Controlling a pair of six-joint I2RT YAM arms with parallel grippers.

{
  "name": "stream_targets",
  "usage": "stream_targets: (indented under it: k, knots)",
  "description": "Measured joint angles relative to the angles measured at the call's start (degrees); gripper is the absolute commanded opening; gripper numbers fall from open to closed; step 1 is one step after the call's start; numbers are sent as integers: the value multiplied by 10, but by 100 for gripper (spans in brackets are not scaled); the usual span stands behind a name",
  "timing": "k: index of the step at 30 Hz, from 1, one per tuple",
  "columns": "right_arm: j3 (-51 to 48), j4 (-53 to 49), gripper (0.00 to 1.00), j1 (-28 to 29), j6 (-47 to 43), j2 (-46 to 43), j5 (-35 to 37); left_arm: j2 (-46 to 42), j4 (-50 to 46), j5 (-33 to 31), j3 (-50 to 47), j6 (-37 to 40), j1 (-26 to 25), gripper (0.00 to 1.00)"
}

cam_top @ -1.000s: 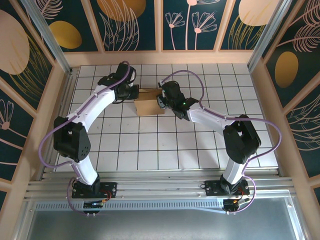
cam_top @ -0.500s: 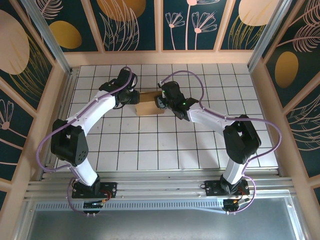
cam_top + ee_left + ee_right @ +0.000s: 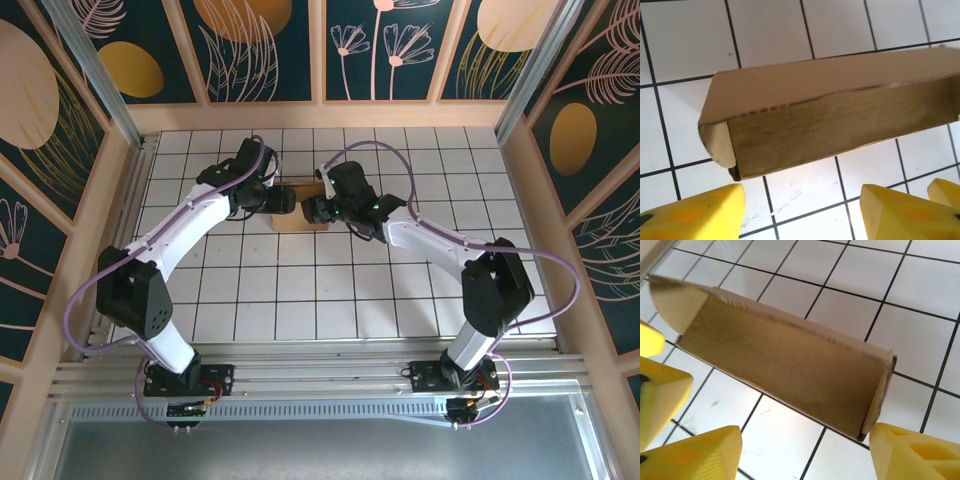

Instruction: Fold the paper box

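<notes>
The box sits on the white tiled surface, toward 12 o'clock from its middle and a touch to 11. It is folded up into a low brown box, still open on one side. From above, most of it is covered by the two tools meeting over it.

The left tool reaches in from 9 o'clock and the right tool from 3 o'clock, so they nearly face each other across the box.

Through the left wrist camera, the box lies at 12 o'clock from the left tool. It has a lighter top panel, a shadowed open side and a rounded tab tucked at its 9 o'clock end. The yellow fingers stand wide apart with bare tile between them, gripping nothing.

Through the right wrist camera, the box runs slantwise from 10 o'clock to 4 o'clock, with a rounded flap at its upper end. The right tool is spread wide too, its fingers short of the cardboard. One tip is just beside the box's lower corner, and I cannot tell whether it touches. This tool has hold of nothing either.
</notes>
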Motion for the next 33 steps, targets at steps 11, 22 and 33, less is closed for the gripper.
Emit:
stream_targets:
  k: [11,22,33]
  knots:
    - [80,-12,60,-187,156,-59,-163,-60,-9,-29,86,-79,36,60]
    - [170,-107,54,-148,227,106,-251,28,6,37,69,-122,84,58]
    - [135,-87,34,-129,246,105,-261,20,88,98,-17,-143,87,42]
